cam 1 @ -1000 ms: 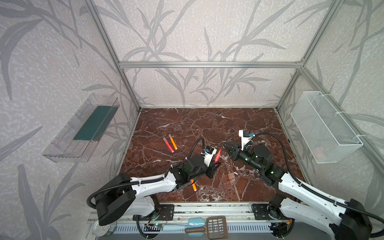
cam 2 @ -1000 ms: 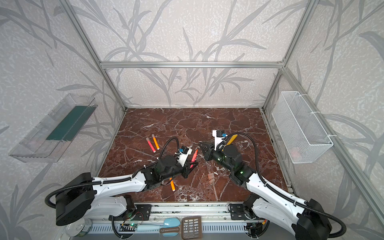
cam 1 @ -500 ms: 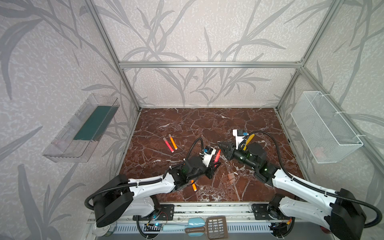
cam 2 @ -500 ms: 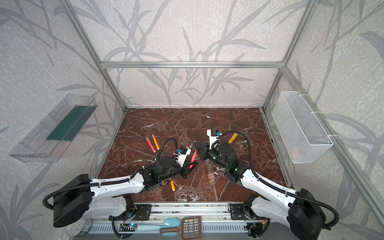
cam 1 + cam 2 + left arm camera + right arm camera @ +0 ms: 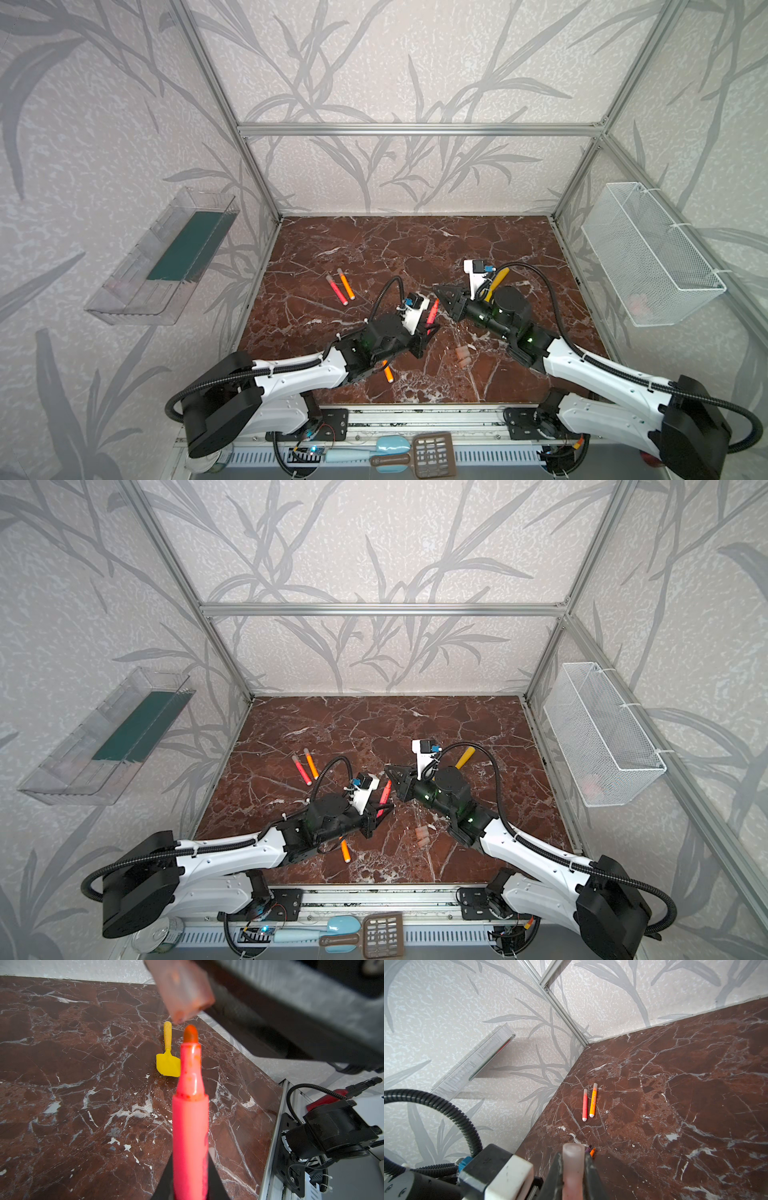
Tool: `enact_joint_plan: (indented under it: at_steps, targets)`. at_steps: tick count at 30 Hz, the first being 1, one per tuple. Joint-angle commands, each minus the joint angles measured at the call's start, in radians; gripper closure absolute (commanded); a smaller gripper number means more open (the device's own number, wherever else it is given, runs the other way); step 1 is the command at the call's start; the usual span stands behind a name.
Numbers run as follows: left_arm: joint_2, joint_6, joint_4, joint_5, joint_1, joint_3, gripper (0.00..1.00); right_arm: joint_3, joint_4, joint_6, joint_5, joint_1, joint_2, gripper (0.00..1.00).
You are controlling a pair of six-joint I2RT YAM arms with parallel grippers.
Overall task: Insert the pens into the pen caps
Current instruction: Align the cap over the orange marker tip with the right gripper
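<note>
Tabletop: dark red marble slab (image 5: pixel 374 249) in a leaf-papered booth; I work both arms above its near middle.
Left gripper (image 5: pixel 430 330): clamped on the lower barrel of the held pen (image 5: pixel 190 1105), red-pink, so the nib end stands free and points toward the other arm.
Right gripper (image 5: pixel 572 1154): closed on the held cap (image 5: pixel 182 991), pinched by its sides with the open mouth facing the nib.
Pen to cap: both are off the slab. In the left wrist view the nib is just short of the mouth and a little off its line, not yet in. I judge they are held in the air so one straight push can seat them.
Pens counted: four in both top views.
- Held: the held pen.
- Side by side, well left of the grippers: the lying red-pink pen (image 5: pixel 337 291) and the lying orange pen (image 5: pixel 346 284), both seemingly capped.
- Under the left arm: the half-hidden orange pen (image 5: pixel 388 374).
- Possible fifth: a purple sliver (image 5: pixel 588 1148) in the right wrist view.
Caps counted: the held cap plus the loose caps (image 5: pixel 461 353), a pale cluster near the right arm; two or three, I cannot tell.
Outer items: one yellow spatula (image 5: pixel 168 1061) on the slab by the right wrist, one wire basket (image 5: pixel 648 257) on the right wall, one clear tray (image 5: pixel 137 307) on the left wall.
</note>
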Motion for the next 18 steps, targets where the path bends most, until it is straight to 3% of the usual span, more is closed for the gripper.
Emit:
enact_joint_plan:
  at_steps: [1,18]
  targets:
    - [-0.01,-0.005,0.025,-0.017,-0.003,-0.006,1.0,-0.012,0.045,0.003,0.02,0.01,-0.016,1.0]
    - [-0.02,-0.008,0.025,-0.019,-0.003,-0.013,1.0,-0.007,0.055,-0.013,0.051,0.014,0.014,1.0]
